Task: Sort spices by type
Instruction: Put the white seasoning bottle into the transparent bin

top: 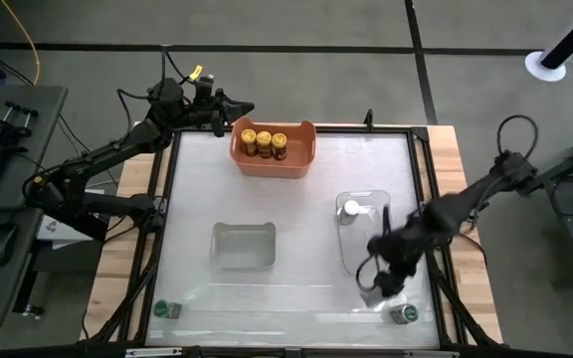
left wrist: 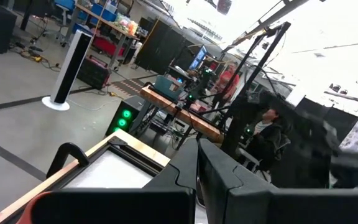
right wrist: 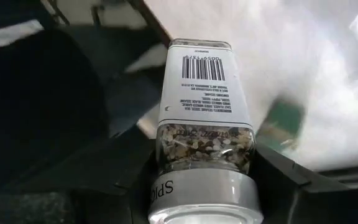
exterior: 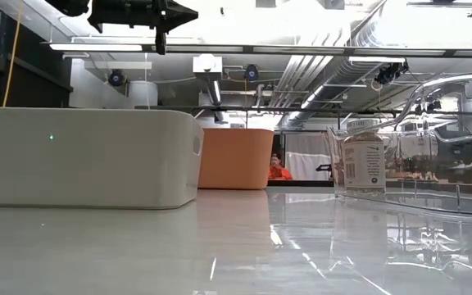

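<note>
Three yellow-lidded spice jars (top: 265, 142) stand in the orange tub (top: 301, 159). One silver-white-lidded jar (top: 351, 209) stands in the right clear tub (top: 366, 249) and also shows in the low view (exterior: 363, 164). Green-lidded jars stand at the near left corner (top: 164, 310) and the near right corner (top: 403, 314). My right gripper (top: 378, 285) is between the right tub and the near right green jar, shut on a second silver-white-lidded jar (right wrist: 204, 124). My left gripper (top: 242, 107) is raised, shut, beside the orange tub's far left corner. My right gripper (right wrist: 204, 186) pinches the silver-white-lidded jar between its two fingers (right wrist: 278, 180), on the glass body just above the lid (right wrist: 166, 149). The lid end is nearest the wrist and the barcoded base end (right wrist: 201, 62) points away along the fingers, toward the table.
An empty grey-white tub (top: 244, 244) sits at the table's middle, showing as a white box in the low view (exterior: 88, 156). The near right green jar (right wrist: 284, 124) is close beyond the held jar. Black frame rails edge the table (top: 296, 288).
</note>
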Robot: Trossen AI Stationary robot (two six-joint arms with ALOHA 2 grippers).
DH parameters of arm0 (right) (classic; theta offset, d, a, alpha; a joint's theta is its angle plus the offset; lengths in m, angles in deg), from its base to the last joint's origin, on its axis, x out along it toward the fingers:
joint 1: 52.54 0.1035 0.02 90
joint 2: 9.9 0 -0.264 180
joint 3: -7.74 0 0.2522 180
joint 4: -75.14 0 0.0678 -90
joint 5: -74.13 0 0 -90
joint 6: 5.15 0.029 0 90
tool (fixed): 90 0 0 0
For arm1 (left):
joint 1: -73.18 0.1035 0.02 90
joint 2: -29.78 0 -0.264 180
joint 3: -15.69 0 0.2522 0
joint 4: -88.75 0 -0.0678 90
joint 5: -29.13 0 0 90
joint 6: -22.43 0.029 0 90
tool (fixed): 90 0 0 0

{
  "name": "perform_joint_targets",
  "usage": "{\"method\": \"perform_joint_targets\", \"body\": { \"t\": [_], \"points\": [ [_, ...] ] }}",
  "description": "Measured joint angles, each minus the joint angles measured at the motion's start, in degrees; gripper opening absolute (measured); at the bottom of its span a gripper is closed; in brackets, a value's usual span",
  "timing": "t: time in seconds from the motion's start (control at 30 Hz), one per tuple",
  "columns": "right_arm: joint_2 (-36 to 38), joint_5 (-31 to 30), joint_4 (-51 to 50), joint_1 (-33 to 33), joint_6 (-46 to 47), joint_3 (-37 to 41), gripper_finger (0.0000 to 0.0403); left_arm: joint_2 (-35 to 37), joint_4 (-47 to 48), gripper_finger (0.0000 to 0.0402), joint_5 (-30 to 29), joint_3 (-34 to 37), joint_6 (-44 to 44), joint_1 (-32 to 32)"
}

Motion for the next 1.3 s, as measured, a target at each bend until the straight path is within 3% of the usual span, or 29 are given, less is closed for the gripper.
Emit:
{"method": "perform_joint_targets", "body": {
  "t": [0.17, 0.3, 0.5, 0.63, 0.93, 1.3],
  "points": [
    [1.29, -11.56, -21.6, -7.97, -21.08, -10.72, 0.0194, 0.0, 0.0, 0.0, -0.02, 0.0, 0.0, 0.0],
    [0.3, -18.05, -34.98, -17.7, -40.94, -11.76, 0.0194, 0.0, -0.02, 0.0, -0.04, 0.0, 0.0, 0.0],
    [-1.86, -16.85, -33.14, -30.21, -67.66, -2.9, 0.0194, 0.0, -0.02, 0.0, -0.04, 0.0, -0.01, -0.01],
    [-5.69, -22.8, -32.86, -34.79, -80.26, 2.96, 0.0194, 0.0, -0.02, 0.0, -0.28, 0.0, -0.02, -0.02],
    [-14.17, -25.44, -19.71, -39.73, -92.97, 5.81, 0.0194, 0.0, -0.04, 0.0, -1.02, 0.0, -0.02, -0.02],
    [-19.92, -28.42, -20.91, -40.29, -98.19, 5.55, 0.02, 0.0, -0.05, 0.0, -1.05, 0.0, -0.02, -0.01]
  ]
}}
